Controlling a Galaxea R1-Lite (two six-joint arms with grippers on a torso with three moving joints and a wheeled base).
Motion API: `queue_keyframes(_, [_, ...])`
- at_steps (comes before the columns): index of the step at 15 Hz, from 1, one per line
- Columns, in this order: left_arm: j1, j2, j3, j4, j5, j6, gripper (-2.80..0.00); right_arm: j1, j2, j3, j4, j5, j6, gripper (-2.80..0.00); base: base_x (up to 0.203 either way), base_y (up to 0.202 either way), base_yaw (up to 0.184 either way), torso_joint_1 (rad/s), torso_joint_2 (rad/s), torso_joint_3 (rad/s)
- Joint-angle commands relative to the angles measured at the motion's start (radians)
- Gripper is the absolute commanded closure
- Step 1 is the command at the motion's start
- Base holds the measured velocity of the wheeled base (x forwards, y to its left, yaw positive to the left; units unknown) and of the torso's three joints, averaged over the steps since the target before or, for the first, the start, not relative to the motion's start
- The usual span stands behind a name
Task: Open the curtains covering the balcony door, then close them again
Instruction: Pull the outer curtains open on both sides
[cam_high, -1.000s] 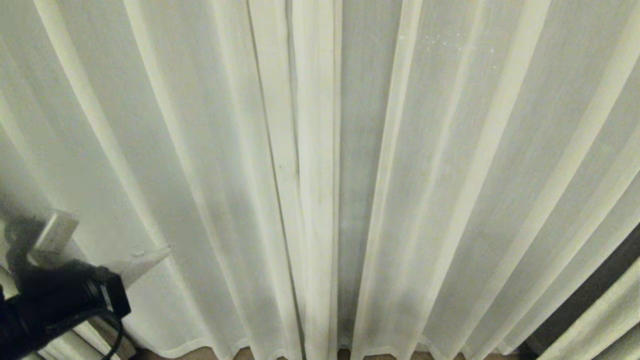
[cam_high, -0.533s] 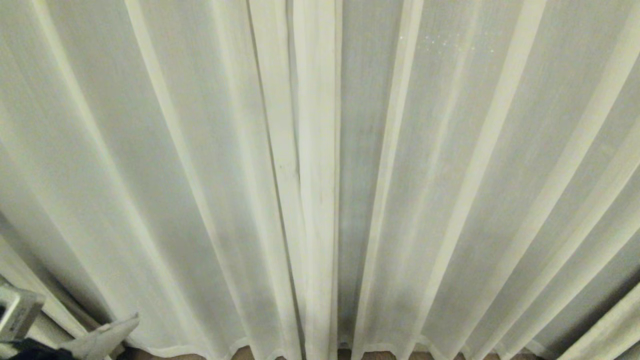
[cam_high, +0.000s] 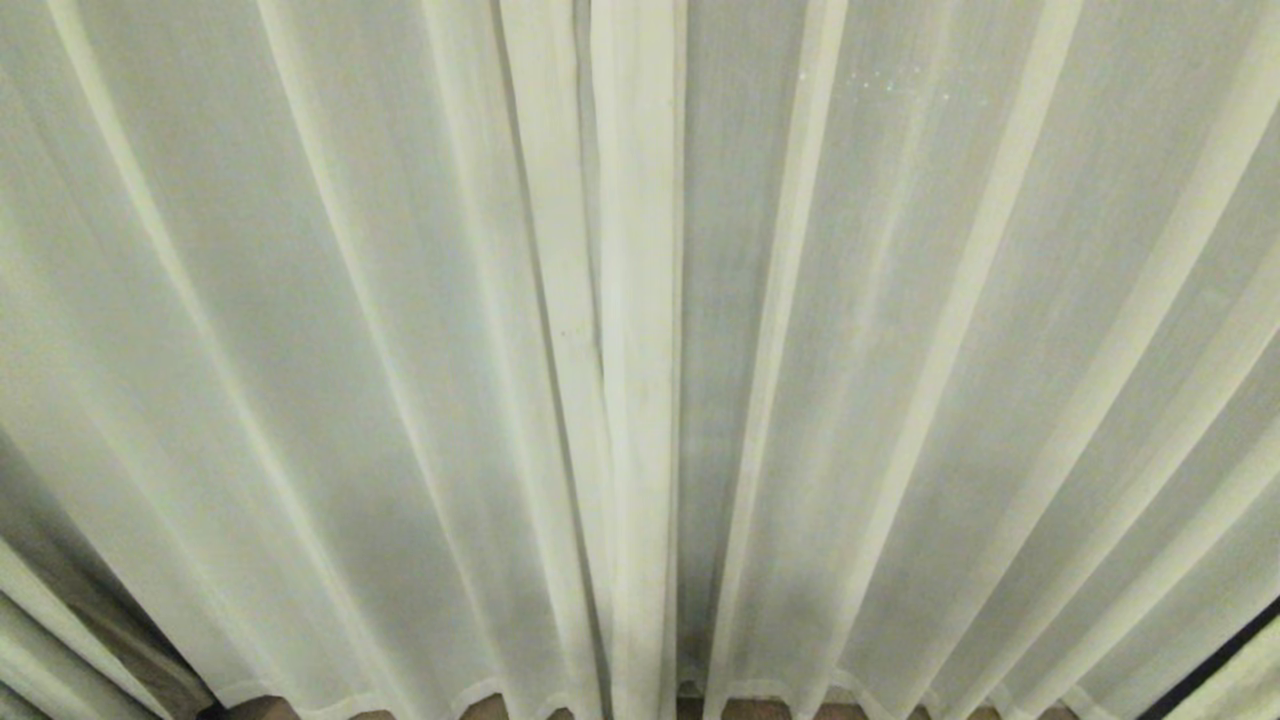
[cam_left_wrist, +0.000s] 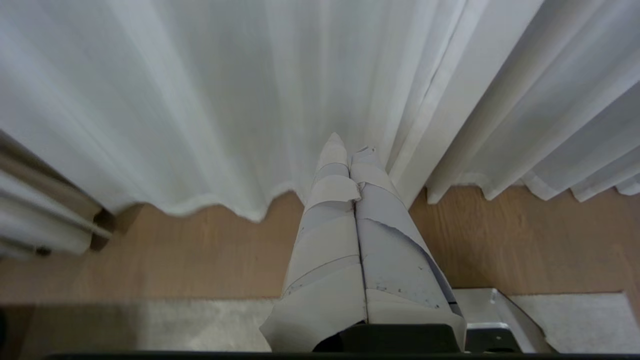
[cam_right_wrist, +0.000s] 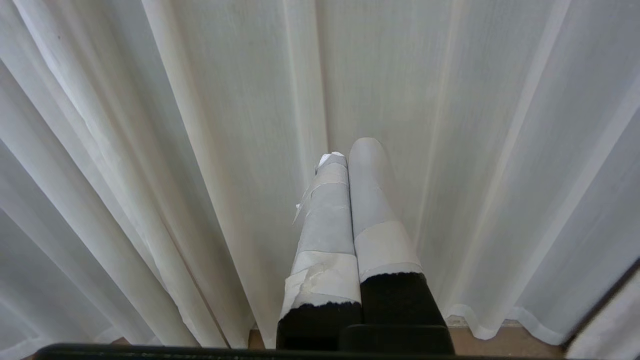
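The cream-white curtains (cam_high: 400, 350) hang drawn together and fill the head view, their two inner edges meeting at the middle (cam_high: 635, 400). The balcony door is hidden behind them. Neither arm shows in the head view. In the left wrist view my left gripper (cam_left_wrist: 350, 144) is shut and empty, its taped fingers (cam_left_wrist: 325, 225) pointing low at the curtains' wavy hem (cam_left_wrist: 225, 210) without touching it. In the right wrist view my right gripper (cam_right_wrist: 348, 150) is shut and empty, close in front of the curtain folds (cam_right_wrist: 240, 100).
Wooden floor (cam_left_wrist: 200, 255) runs under the hem, with a pale rug (cam_left_wrist: 150, 320) nearer me. A bunched drape (cam_left_wrist: 45, 230) hangs off to one side. A thin dark strip (cam_high: 1215, 645) shows between folds at the lower right.
My left arm, at the lower left of the head view a second ago, has dropped out of that view. The dark gap at the lower right has narrowed as the folds settled.
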Motion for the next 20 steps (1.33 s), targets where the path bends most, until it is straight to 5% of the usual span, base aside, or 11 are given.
queue_keyframes(1, [-0.035,-0.117,0.001,0.027,0.009,0.0,0.0,0.0,0.0,0.0,0.0,0.0,0.001,0.0,0.0,0.0,0.0,0.0,0.0,0.0])
queue_keyframes(10, [0.029,-0.435,0.001,0.044,0.018,-0.004,0.0,0.0,0.0,0.0,0.0,0.0,0.002,0.0,0.0,0.0,0.0,0.0,0.0,0.0])
queue_keyframes(20, [0.029,-0.436,0.001,0.046,0.018,-0.003,0.0,0.0,0.0,0.0,0.0,0.0,0.001,0.0,0.0,0.0,0.0,0.0,0.0,0.0])
